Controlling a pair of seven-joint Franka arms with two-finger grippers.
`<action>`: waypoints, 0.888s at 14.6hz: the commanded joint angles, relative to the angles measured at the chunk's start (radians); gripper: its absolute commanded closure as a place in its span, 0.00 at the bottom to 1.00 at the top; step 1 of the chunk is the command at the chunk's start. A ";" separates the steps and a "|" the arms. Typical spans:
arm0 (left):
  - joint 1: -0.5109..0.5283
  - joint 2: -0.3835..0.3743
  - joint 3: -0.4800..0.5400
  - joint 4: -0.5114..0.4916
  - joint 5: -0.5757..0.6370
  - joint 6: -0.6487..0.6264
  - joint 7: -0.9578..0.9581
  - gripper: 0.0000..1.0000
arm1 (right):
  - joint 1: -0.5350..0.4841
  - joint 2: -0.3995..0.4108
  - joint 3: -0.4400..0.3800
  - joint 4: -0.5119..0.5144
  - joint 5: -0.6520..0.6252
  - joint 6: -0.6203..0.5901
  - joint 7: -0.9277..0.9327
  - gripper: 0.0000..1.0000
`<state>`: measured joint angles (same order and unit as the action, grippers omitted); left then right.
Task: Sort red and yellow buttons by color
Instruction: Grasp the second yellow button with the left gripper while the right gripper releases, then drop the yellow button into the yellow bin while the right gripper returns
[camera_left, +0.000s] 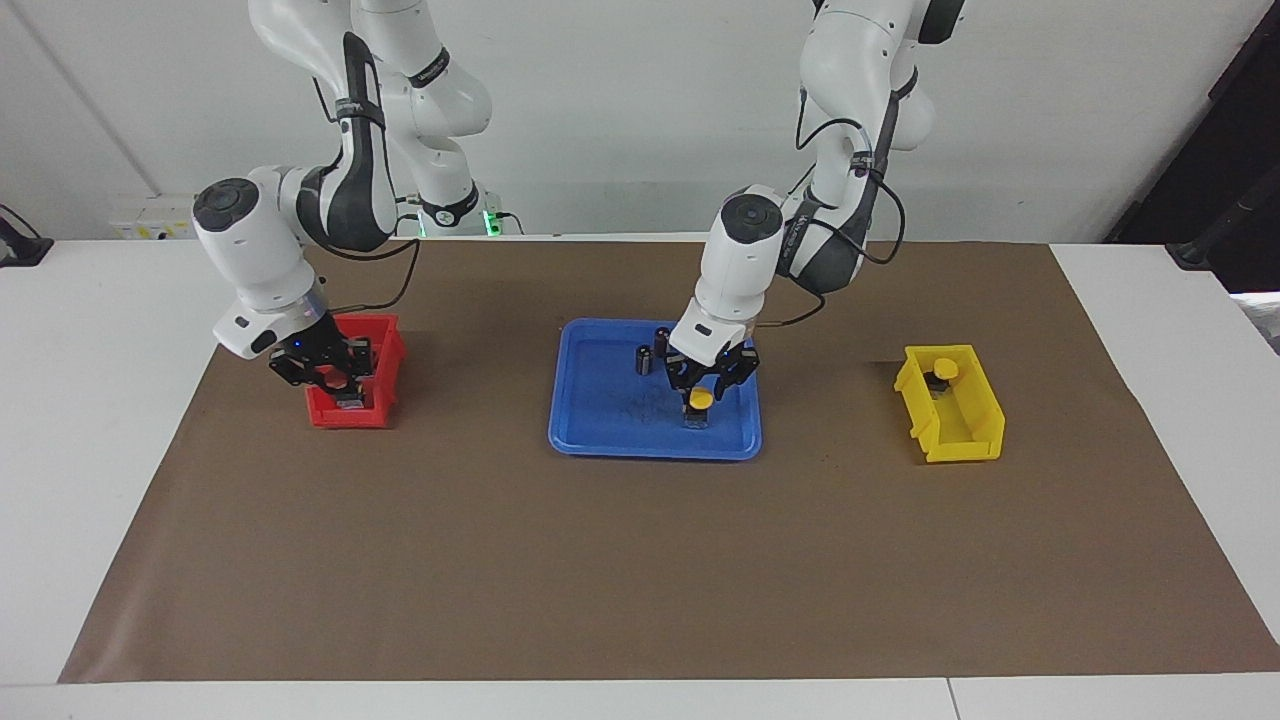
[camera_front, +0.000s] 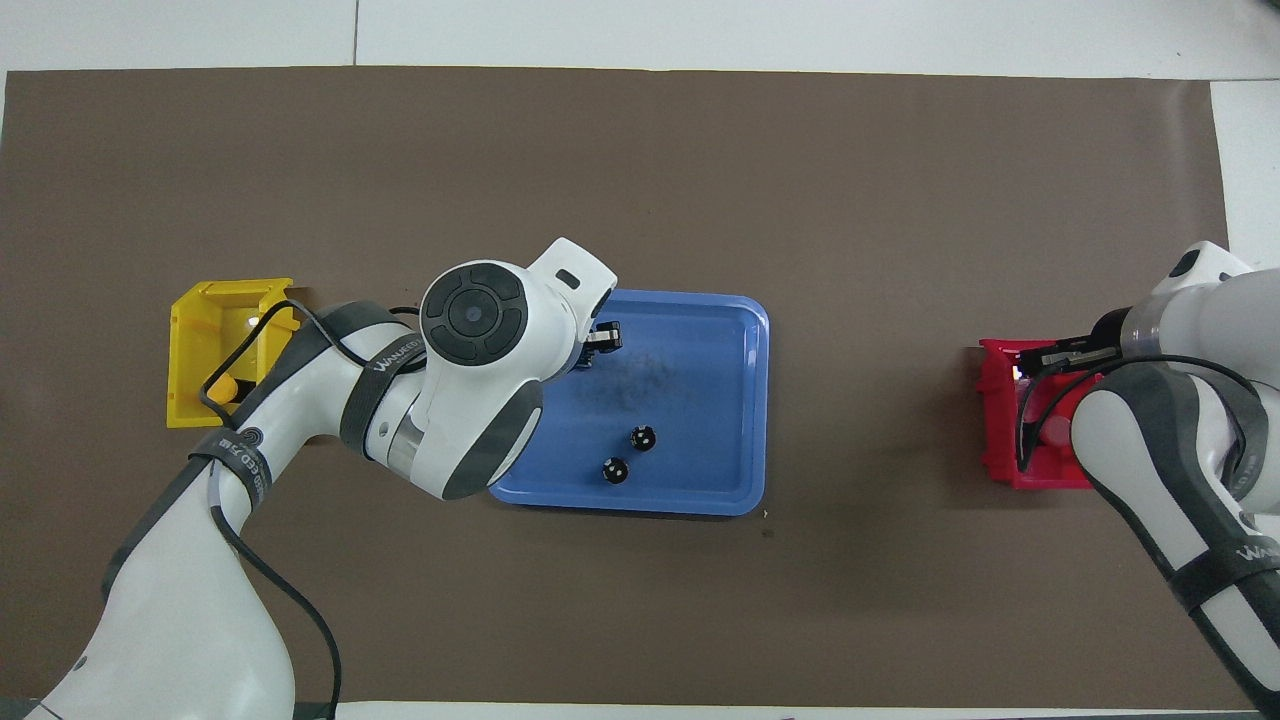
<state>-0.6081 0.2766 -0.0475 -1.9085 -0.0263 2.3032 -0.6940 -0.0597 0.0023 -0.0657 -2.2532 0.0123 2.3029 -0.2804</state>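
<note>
The left end effector (camera_left: 703, 385) is closing around an upright, cap-up yellow mushroom-capped push button (camera_left: 701, 399) at four o'clock on the blue plastic tray (camera_left: 600, 440). The right end effector (camera_left: 325, 375) is over the red plastic bin (camera_left: 385, 345), its fingers' state unclear. Brown mat-covered surface (camera_left: 640, 560).

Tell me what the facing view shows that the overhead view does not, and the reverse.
Only the facing view shows the yellow button on the blue tray beneath the left gripper; overhead, the arm hides it. Only the overhead view shows both dark cylinders unobstructed. Both show the yellow bin holding a yellow button, and the right gripper at the red bin.
</note>
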 joint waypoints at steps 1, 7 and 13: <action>-0.012 0.012 0.009 0.020 -0.018 0.013 -0.033 0.98 | -0.011 -0.005 0.009 -0.051 0.014 0.059 -0.011 0.88; 0.010 -0.014 0.023 0.181 -0.008 -0.290 -0.041 0.98 | -0.009 -0.011 0.009 -0.063 0.014 0.061 -0.013 0.85; 0.283 -0.069 0.035 0.220 0.003 -0.375 0.255 0.98 | -0.009 -0.015 0.009 -0.075 0.014 0.063 -0.023 0.60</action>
<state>-0.3810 0.2227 -0.0070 -1.6942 -0.0267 1.9519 -0.4848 -0.0593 0.0054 -0.0644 -2.3064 0.0123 2.3451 -0.2804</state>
